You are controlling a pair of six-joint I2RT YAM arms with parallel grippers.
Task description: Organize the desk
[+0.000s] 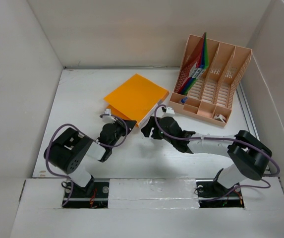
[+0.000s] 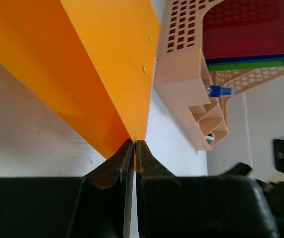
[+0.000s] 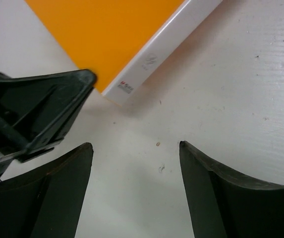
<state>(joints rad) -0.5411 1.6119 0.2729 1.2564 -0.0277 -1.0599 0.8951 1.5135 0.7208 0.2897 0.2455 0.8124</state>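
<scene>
Two arms: both are reaching twd the middle of the desk (image 1: 82, 99). L one is gripping, R one is waiting.
Step now: my guess is they're picking up the orange folder (image 1: 137, 96) to put it away.
L gripper (image 2: 134, 144): fingers are squeezing tight on the folder's near corner. A thin orange edge is showing betw. them.
R gripper (image 3: 137, 148): fingers are standing wide apart and holding nothing. It's hanging over bare desk, just beside the corner of the folder's white spine (image 3: 154, 62).
Folder spot: it's lying near the middle of the desk, a bit twd the back. The pinched corner seems to be lifting, w/ a 2nd orange layer peeking out under it.
Folder pointing: it's sitting crooked, like a diamond, w/ one corner pointing at the arms. The spine is running along the near-R edge, from near-L up to far-R.
File rack (image 1: 216, 74): peach, standing in the far R corner, near the folder. Red, blue & green folders are leaning in its L slot, w/ more slots beside them.
Next move (guess): R gripper should be sliding onto the spine & closing. Then the folder needs tipping up on edge so it's lining up w/ a slot.
Desk spot: it's lying flat under everything, w/ white walls on 3 sides & the arms bolted at the near edge.
Desk long way: seems to be running L to R across the arms. The short way is going from the arms to the back wall.
</scene>
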